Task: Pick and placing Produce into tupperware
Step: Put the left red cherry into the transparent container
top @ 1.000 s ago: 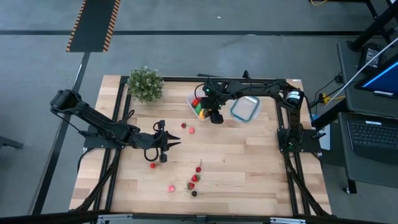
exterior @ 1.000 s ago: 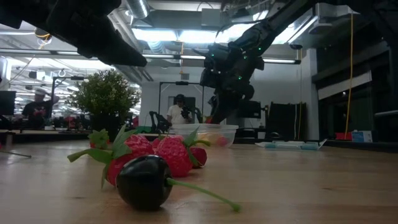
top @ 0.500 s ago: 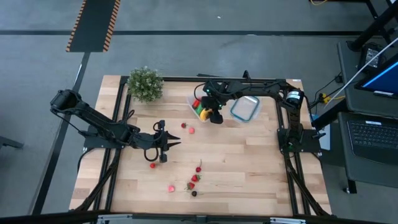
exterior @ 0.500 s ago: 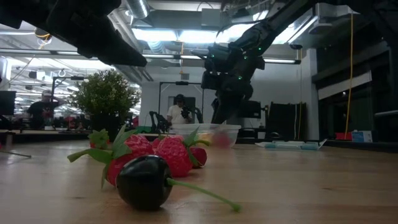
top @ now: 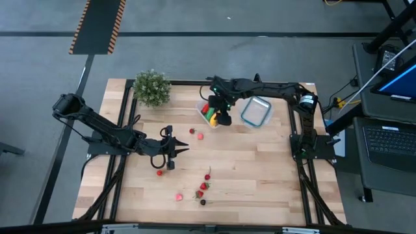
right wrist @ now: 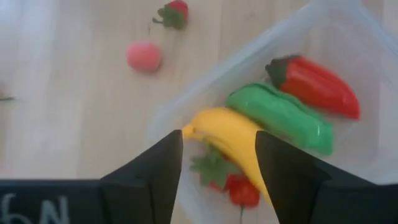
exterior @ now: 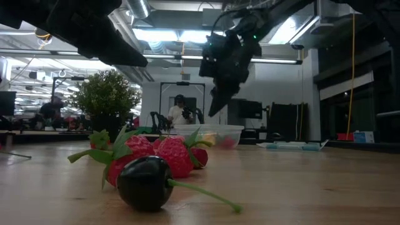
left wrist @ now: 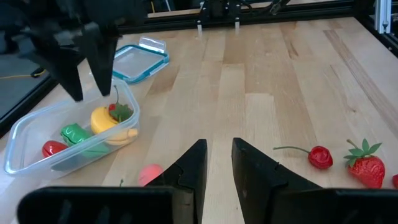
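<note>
- Clearly, the tub (top: 209, 110) is seen at upper centre of the high view, on the table (top: 260, 175), just left of a blue-rimmed container (top: 256, 112) and well right of the plant (top: 151, 87).
- Inside the tub a banana (right wrist: 230, 140), a green piece (right wrist: 283, 118), a red pepper (right wrist: 317, 90) and a strawberry (right wrist: 239, 190) are held, lying close together.
- The right gripper (right wrist: 217, 162) is poised above the tub with its fingers apart and nothing between them.
- The left gripper (left wrist: 216, 163) is held well above the table at centre left of the high view, its fingers a little apart and empty.
- Loose produce is left on the table: a pink piece (top: 199, 136) and a berry (top: 192, 131) below the tub, a red piece (top: 160, 173) beside the left gripper, and a cluster (top: 203, 188) at lower centre.
- In the low view that cluster is shown as strawberries (exterior: 169, 153) with a dark stemmed fruit (exterior: 145, 181) in front.
- The pieces are judged light, stiff and smooth, so slipping or rolling under a pinch is likely.
- Each is best taken across its body, not by the thin stem or leaves.
- The tub looks light and could be shoved by a careless touch.
</note>
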`<control>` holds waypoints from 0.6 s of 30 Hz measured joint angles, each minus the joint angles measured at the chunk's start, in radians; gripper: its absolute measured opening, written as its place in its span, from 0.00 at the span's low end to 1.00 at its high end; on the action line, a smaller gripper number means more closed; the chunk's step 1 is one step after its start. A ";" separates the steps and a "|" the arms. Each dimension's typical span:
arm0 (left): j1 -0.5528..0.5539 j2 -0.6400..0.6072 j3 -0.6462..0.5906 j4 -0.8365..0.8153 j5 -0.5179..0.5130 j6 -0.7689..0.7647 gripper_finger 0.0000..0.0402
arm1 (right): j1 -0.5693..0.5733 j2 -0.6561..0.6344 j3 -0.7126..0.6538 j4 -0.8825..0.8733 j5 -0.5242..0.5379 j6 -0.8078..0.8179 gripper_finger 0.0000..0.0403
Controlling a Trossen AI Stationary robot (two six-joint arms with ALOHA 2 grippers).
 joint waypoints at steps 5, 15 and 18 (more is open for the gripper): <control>0.000 0.000 0.000 0.000 0.000 0.000 0.17 | 0.000 0.000 0.080 -0.135 -0.021 0.056 0.51; 0.000 0.000 0.000 0.002 0.000 -0.002 0.17 | -0.006 -0.084 0.062 -0.118 -0.163 0.056 0.51; 0.000 0.000 0.000 0.004 0.000 0.007 0.17 | -0.006 -0.153 0.022 -0.097 -0.165 0.057 0.51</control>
